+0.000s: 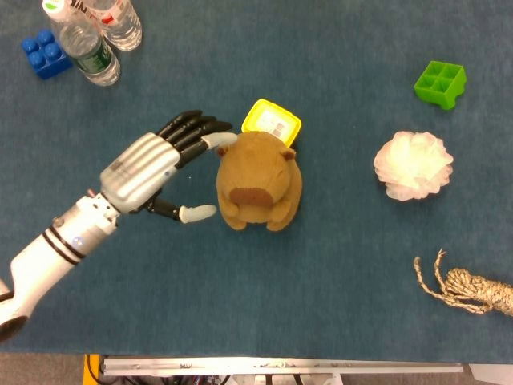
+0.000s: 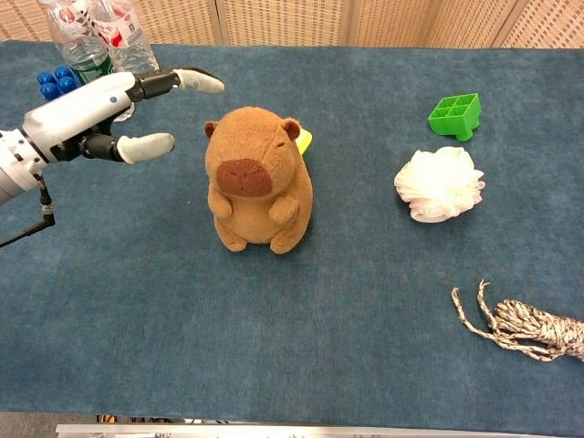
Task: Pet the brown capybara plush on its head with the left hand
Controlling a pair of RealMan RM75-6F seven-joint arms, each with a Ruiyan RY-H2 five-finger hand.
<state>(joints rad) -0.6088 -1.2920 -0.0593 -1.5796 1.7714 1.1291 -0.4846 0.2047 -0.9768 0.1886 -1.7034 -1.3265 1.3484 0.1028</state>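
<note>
The brown capybara plush (image 1: 258, 179) (image 2: 257, 176) sits upright near the middle of the blue table, facing the front edge. My left hand (image 1: 160, 166) (image 2: 114, 109) hovers just left of it, open with fingers apart and holding nothing. In the head view its fingertips (image 1: 223, 139) reach the left side of the plush's head; in the chest view they stay above and left of the head, apart from it. My right hand does not show in either view.
A yellow block (image 1: 272, 122) lies behind the plush. Two water bottles (image 1: 94, 36) and a blue brick (image 1: 46, 54) stand at the back left. To the right are a green block (image 1: 440, 83), a white pom-pom (image 1: 414, 165) and a frayed rope (image 1: 469, 288).
</note>
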